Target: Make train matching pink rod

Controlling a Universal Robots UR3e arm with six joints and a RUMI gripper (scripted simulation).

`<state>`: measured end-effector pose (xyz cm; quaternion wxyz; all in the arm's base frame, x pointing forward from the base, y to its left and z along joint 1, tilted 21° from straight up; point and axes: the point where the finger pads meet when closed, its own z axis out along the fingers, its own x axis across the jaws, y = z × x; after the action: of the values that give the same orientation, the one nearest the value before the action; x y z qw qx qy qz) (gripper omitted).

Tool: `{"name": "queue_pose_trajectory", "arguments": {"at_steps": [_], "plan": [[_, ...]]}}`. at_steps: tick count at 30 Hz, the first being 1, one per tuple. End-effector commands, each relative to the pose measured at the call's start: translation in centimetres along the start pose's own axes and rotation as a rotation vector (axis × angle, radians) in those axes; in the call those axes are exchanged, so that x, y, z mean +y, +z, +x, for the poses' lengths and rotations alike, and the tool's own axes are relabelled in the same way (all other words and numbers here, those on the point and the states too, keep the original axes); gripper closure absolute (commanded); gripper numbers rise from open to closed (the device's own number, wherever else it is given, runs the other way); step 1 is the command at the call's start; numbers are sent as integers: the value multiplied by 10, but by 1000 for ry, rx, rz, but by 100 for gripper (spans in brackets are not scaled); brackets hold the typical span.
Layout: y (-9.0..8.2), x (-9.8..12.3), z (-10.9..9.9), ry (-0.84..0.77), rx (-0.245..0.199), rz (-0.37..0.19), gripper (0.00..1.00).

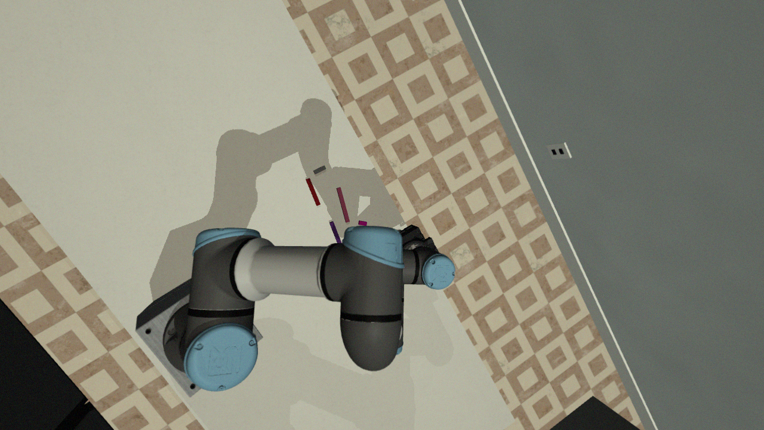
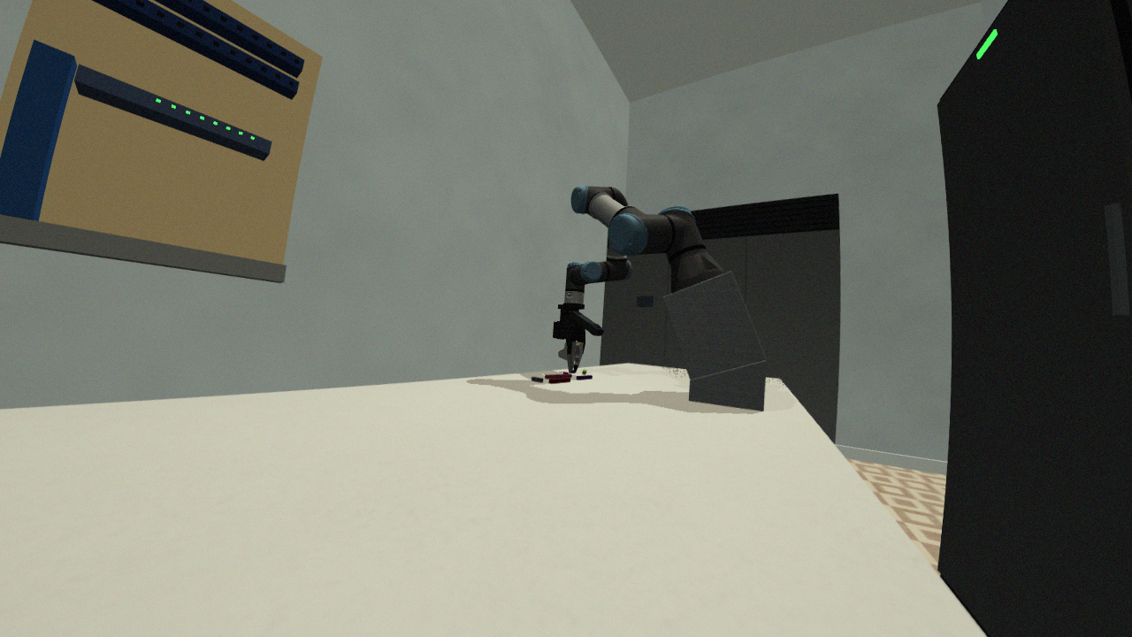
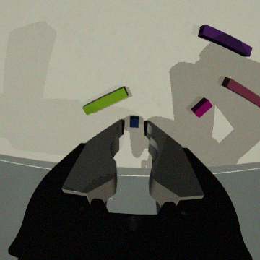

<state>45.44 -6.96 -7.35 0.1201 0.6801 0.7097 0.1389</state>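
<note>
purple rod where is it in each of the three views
Top: the purple rod pokes out just above the arm's blue elbow cap, near the middle.
Exterior: probably the small dark bar at the right end of the far rod cluster; too small to be sure.
Wrist: upper right corner.
Landmark: the pink rod lies right next to it.

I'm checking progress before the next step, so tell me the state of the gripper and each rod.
Gripper: narrowly open, tips either side of the blue rod, holding nothing.
Blue rod: lying flat, ungripped.
Lime rod: flat, alone.
Magenta rod: flat, alone.
Purple rod: flat, alone.
Pink rod: flat, alone.
Red rod: flat, alone.
Grey rod: flat, alone.
</note>
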Motion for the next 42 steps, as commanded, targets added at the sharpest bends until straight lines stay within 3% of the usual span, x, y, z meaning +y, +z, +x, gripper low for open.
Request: {"name": "queue_pose_trajectory", "arguments": {"at_steps": [1,21,22,42], "plan": [[-1,1,-1,-1,-3,-2,86],[-1,1,-1,-1,-3,-2,86],[-1,1,-1,-1,-3,-2,100],[-1,1,-1,-1,-3,-2,100]]}}
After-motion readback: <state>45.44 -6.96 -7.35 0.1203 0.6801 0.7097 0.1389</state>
